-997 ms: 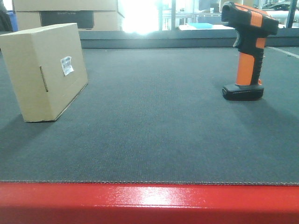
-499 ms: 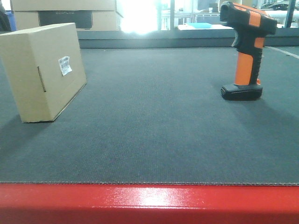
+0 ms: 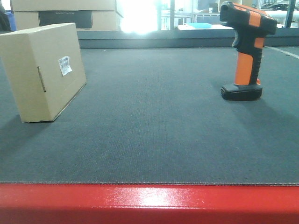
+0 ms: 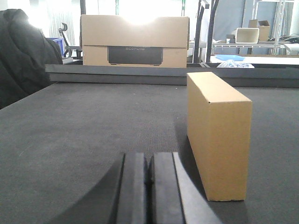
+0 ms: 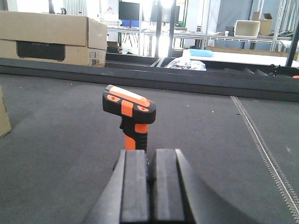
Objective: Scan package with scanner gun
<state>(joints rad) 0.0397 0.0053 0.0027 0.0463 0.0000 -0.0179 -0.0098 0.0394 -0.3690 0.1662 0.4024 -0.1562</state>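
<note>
The package (image 3: 44, 72), a plain tan box with a small white label and a dark slot mark, stands on the dark mat at the left. In the left wrist view the package (image 4: 217, 135) stands just ahead and to the right of my left gripper (image 4: 149, 161), which is shut and empty. The scanner gun (image 3: 245, 49) stands upright on its flat black base at the right. In the right wrist view the scanner gun (image 5: 130, 116) stands straight ahead of my right gripper (image 5: 150, 158), also shut with nothing in it. Neither gripper shows in the front view.
The dark mat (image 3: 154, 121) has a red front edge (image 3: 149, 203). Larger tan boxes with a dark panel (image 3: 65, 16) stand behind the raised back rail (image 5: 187, 77). A dark jacket (image 4: 21, 51) hangs at the far left. Shelving stands beyond the table.
The package and scanner shifted slightly left and up in the front view between one second ago and half a second ago; since then nothing has moved.
</note>
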